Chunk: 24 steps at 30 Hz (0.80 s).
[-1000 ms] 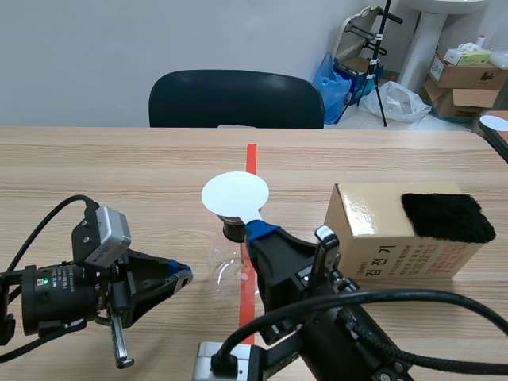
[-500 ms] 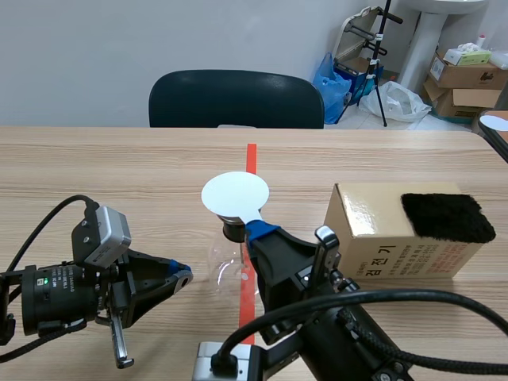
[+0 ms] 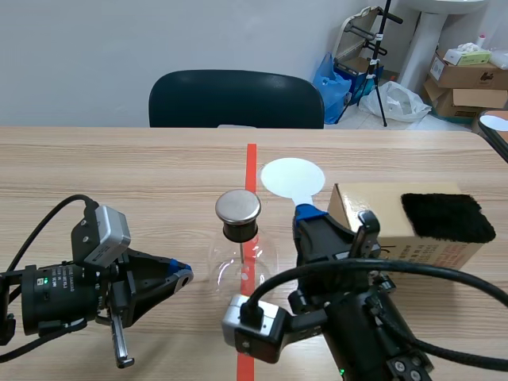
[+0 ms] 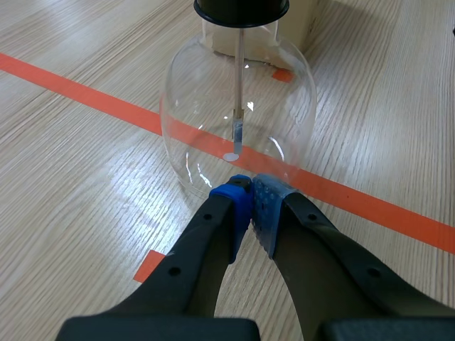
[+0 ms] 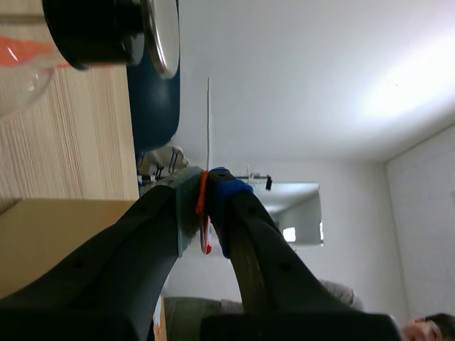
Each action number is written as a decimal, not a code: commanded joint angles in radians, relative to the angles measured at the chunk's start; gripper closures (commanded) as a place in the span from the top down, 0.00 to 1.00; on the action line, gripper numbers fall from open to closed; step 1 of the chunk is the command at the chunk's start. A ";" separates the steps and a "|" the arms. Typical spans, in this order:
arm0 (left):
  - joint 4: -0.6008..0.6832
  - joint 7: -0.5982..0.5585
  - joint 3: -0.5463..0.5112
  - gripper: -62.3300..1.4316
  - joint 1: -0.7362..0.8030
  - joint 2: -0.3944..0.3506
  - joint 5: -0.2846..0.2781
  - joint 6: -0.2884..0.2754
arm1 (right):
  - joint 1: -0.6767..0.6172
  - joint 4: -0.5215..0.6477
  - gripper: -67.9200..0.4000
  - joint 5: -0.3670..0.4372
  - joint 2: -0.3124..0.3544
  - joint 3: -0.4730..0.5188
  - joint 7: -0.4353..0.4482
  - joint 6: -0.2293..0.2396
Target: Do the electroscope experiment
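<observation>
In the scene view, the white disc paddle (image 3: 292, 176) is no longer held over the electroscope (image 3: 238, 238). It is now carried off to the side of the electroscope, between it and the cardboard box (image 3: 429, 254), so the electroscope's metal cap (image 3: 238, 206) is uncovered. The paddle's stem is pinched in the right gripper (image 3: 308, 213), whose arm is shifted the same way, while the left gripper (image 3: 181, 274) is parked on the electroscope's other side, unmoved. This is judged to be the withdrawal of the charged disc, with the leaf's response left to be checked. In the left wrist view, the left gripper (image 4: 250, 186) is closed on nothing, its pads meeting just short of the electroscope's glass bulb (image 4: 206, 106), which stands on the orange tape line. Inside it the rod and foil leaf (image 4: 238, 131) are seen hanging straight; any spread cannot be made out. In the right wrist view, the right gripper (image 5: 202, 188) is clamped on the paddle's stem, the disc (image 5: 207, 121) is seen edge-on, and the cap (image 5: 162, 35) lies off to one side.
</observation>
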 commanded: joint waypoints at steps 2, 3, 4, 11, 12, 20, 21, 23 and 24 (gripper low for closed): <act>0.012 -0.014 -0.001 0.08 -0.013 0.004 -0.014 -0.001 | 0.008 0.012 0.02 -0.001 0.007 0.002 -0.055 -0.010; 0.012 -0.014 -0.001 0.08 -0.013 0.004 -0.014 -0.001 | 0.008 0.012 0.02 -0.001 0.007 0.002 -0.075 -0.010; 0.012 -0.014 -0.001 0.08 -0.013 0.004 -0.014 -0.001 | 0.008 0.012 0.02 -0.001 0.007 0.002 -0.096 -0.010; 0.012 -0.014 -0.001 0.08 -0.013 0.004 -0.014 -0.001 | 0.008 0.012 0.02 -0.001 0.007 0.002 -0.213 -0.010; 0.012 -0.014 -0.001 0.08 -0.013 0.004 -0.014 -0.001 | 0.008 0.012 0.02 -0.001 0.007 0.002 -0.225 -0.010; 0.012 -0.014 -0.001 0.08 -0.013 0.004 -0.014 -0.001 | 0.008 0.012 0.02 -0.001 0.007 0.002 -0.278 -0.010; 0.012 -0.014 -0.001 0.08 -0.013 0.004 -0.014 -0.001 | 0.008 0.012 0.02 -0.001 0.007 0.002 -0.279 -0.010; 0.012 -0.014 -0.001 0.08 -0.013 0.004 -0.014 -0.001 | 0.008 0.012 0.02 -0.001 0.007 0.002 -0.279 -0.010; 0.012 -0.014 -0.001 0.08 -0.013 0.004 -0.014 -0.001 | 0.008 0.012 0.02 -0.001 0.006 0.002 -0.279 -0.010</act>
